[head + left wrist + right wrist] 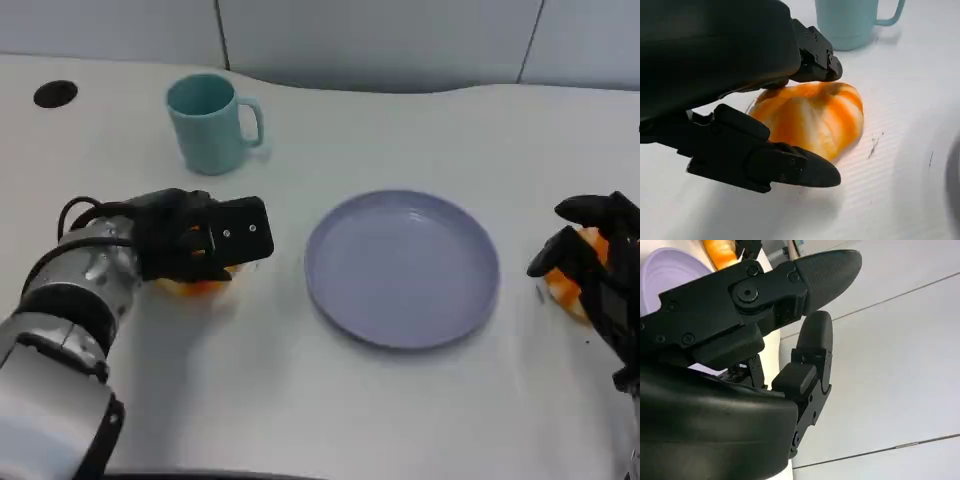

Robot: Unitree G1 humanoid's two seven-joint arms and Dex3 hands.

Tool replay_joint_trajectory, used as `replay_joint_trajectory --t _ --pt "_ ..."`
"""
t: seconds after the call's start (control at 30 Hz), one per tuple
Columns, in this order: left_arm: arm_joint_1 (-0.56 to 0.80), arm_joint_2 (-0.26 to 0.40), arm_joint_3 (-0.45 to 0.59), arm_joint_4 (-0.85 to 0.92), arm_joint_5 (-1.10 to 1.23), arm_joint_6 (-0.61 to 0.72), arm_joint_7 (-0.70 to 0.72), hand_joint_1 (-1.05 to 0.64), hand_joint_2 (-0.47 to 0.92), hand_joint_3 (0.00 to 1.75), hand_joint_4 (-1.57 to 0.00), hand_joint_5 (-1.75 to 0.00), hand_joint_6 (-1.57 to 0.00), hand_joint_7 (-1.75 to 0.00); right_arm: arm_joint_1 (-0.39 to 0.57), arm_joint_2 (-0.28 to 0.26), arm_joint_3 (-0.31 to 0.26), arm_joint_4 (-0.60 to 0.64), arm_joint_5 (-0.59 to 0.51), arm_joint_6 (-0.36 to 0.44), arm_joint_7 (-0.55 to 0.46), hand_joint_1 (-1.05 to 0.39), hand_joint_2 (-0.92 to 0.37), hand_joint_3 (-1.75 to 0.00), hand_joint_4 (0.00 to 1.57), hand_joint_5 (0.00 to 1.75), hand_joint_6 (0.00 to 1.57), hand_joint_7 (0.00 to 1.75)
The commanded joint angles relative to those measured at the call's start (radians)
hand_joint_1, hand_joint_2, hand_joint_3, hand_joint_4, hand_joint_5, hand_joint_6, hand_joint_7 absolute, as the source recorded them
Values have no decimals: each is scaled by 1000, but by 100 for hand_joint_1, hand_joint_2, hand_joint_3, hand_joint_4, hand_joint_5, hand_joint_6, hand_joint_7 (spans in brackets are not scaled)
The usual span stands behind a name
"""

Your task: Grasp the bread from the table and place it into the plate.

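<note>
An orange-and-white bread (820, 117) lies on the white table, left of the lilac plate (400, 268). My left hand (200, 238) is lowered over the bread (198, 286). In the left wrist view one finger (815, 60) is at its far side and the thumb (790, 167) is at its near side, but the hand does not grip it yet and it rests on the table. The plate holds nothing. Right of the plate, my right hand (600, 265) has its fingers (815, 340) nearly closed, with nothing between them.
A teal mug (212, 122) stands behind the left hand. An orange thing (565, 287) lies at the table's right edge, partly hidden by the right hand. A dark round hole (55, 94) sits at the back left. Bare table lies in front of the plate.
</note>
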State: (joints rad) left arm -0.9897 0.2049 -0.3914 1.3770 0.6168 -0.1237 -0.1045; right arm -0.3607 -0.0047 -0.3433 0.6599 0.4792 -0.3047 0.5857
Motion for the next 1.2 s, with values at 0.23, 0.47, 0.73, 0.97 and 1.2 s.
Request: replay_joint_trajectory --t 0.23,0.47,0.73,0.97,1.2 --pt "22 -6 34 2 -27 -23 127 -6 79 0 -81 -47 -122 -9 6 -12 -6 -3 7 -7 8 -54 -92 -10 61 169 78 90" --pt "22 -9 33 2 -20 -30 155 -6 81 0 -87 -43 -122 -7 4 -10 -7 0 6 -11 5 -55 -92 -8 61 168 79 89" --pt "25 -12 44 2 -26 -30 181 3 84 3 -57 -147 -68 -125 2 -10 -9 3 9 -11 11 -55 -92 -9 62 168 79 88" --pt "23 -9 13 3 -1 -21 199 -4 92 9 -54 -174 -45 -174 3 -8 -9 -4 10 -4 4 -55 -92 -8 62 168 79 88" --pt "19 -7 -17 3 20 -22 212 -6 91 6 -62 -175 -51 -175 3 -9 -6 -5 5 -14 5 -55 -92 -8 63 168 81 87"
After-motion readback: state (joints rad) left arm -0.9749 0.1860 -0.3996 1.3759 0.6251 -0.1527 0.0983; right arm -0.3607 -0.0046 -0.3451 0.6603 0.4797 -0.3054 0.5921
